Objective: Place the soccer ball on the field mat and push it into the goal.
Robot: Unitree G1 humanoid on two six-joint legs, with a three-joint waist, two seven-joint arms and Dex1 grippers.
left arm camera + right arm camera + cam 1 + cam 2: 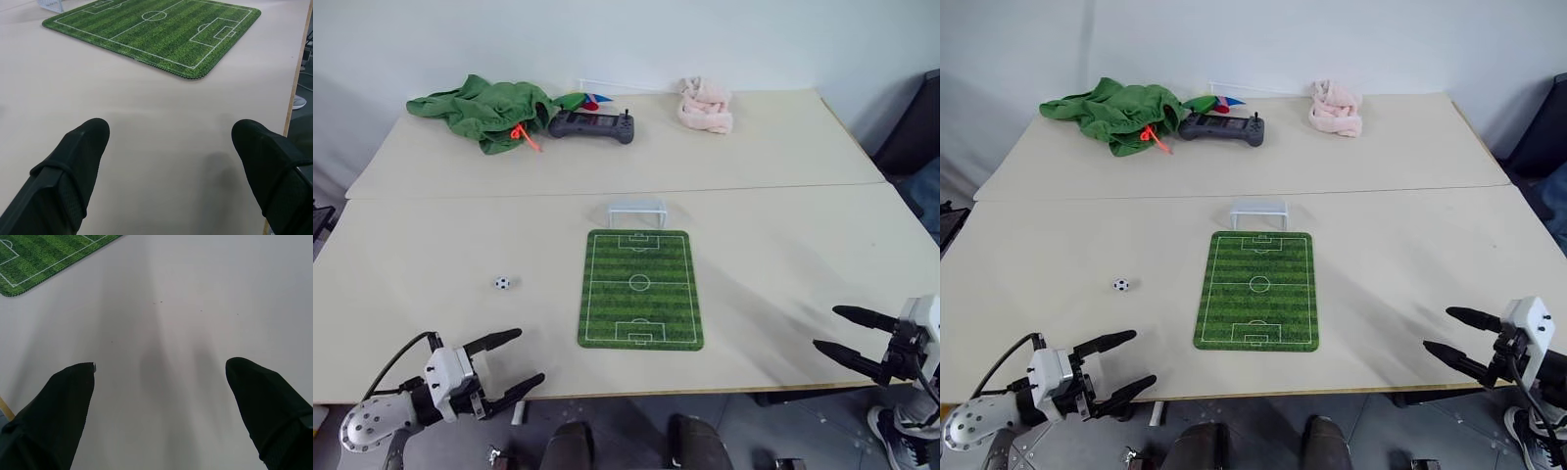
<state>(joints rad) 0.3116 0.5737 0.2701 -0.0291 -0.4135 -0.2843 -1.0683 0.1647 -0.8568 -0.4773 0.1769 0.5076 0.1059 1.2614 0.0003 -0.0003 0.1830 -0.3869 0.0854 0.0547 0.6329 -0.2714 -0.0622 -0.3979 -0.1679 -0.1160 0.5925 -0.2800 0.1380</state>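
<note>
The soccer ball is lying on the bare table, well to the left of the field mat, so I am judging that nothing is done yet: pickup, placement and the push are all remaining. The goal is standing just beyond the mat's far edge. I am holding the left gripper at the near table edge, jaws spread and empty. The right gripper is likewise hanging released and empty, well apart from the mat.

Flag half behind green cloth
</note>
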